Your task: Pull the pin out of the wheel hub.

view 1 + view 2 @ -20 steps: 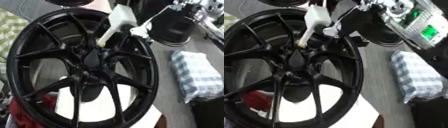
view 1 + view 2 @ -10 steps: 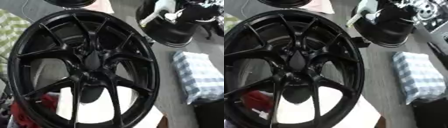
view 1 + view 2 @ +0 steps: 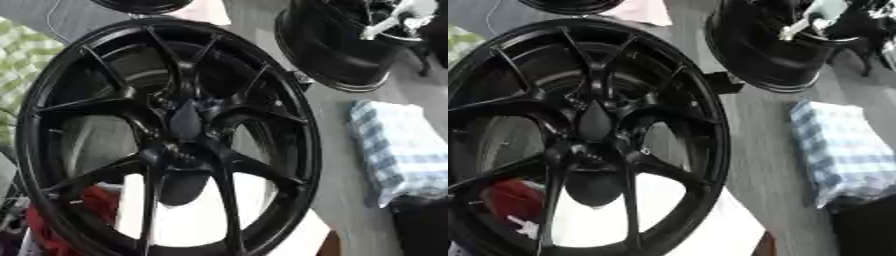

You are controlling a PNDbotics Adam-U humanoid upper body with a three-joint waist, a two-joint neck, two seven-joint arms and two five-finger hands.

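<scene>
Spokes of the black wheel hub (image 3: 175, 135) fill most of our view, the hub lying above something white. At the upper right we see the white pin (image 3: 802, 22) over a second black rim (image 3: 772, 55), our right hand (image 3: 859, 20) dark beside it; its fingers we cannot tell. A checked cloth (image 3: 402, 145) lies near the hub's right.

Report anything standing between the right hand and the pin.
Nothing visible does. The pin is out of the front wheel's hub and sits right at the right hand in the upper right, over a second wheel. How the hand holds it cannot be made out.
</scene>
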